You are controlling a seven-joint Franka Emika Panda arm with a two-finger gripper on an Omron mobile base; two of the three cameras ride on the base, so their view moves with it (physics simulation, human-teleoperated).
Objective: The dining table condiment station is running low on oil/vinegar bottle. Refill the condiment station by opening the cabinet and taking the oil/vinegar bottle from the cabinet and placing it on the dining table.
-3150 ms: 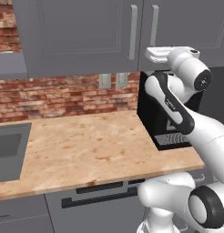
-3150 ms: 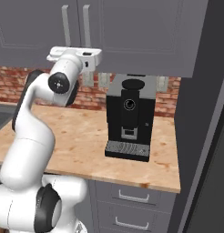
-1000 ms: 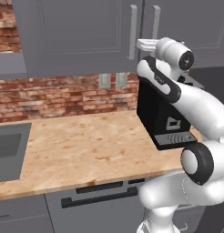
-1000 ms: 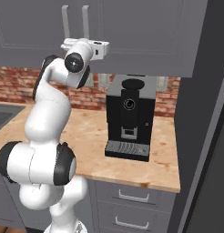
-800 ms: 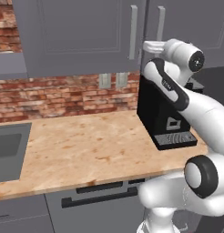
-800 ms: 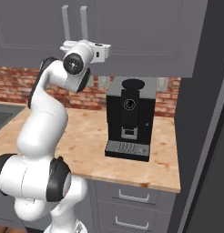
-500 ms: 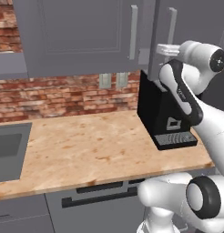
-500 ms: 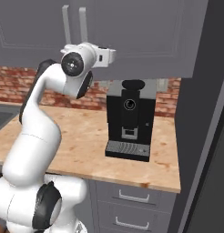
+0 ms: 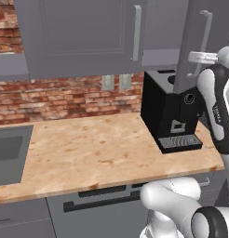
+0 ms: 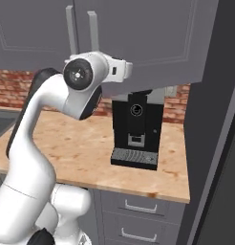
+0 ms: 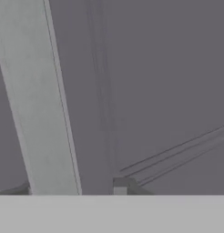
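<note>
The grey wall cabinet [image 9: 84, 37] hangs above the worktop. Its right door [image 9: 186, 28] stands swung partly out towards me. My gripper [image 9: 196, 56] is shut on that door's long silver bar handle [image 9: 205, 32], near the lower end of the bar. In the hand view the handle [image 11: 41, 100] runs close up across the grey door panel, between my fingertips [image 11: 120, 185]. From the right base view my white hand [image 10: 107, 69] sits just under the two handles [image 10: 93, 28]. The oil/vinegar bottle is hidden and the dining table is out of view.
A black coffee machine [image 9: 172, 116] stands on the wooden worktop [image 9: 88, 148], directly under the open door. A steel sink [image 9: 9, 153] lies at the worktop's left end. Behind is a brick wall [image 9: 65, 100]. A tall dark unit [image 10: 219, 119] bounds the right side.
My hand has swung outward and to the right with the handle, and the right cabinet door has come from closed to partly open. Coffee machine and worktop are unmoved.
</note>
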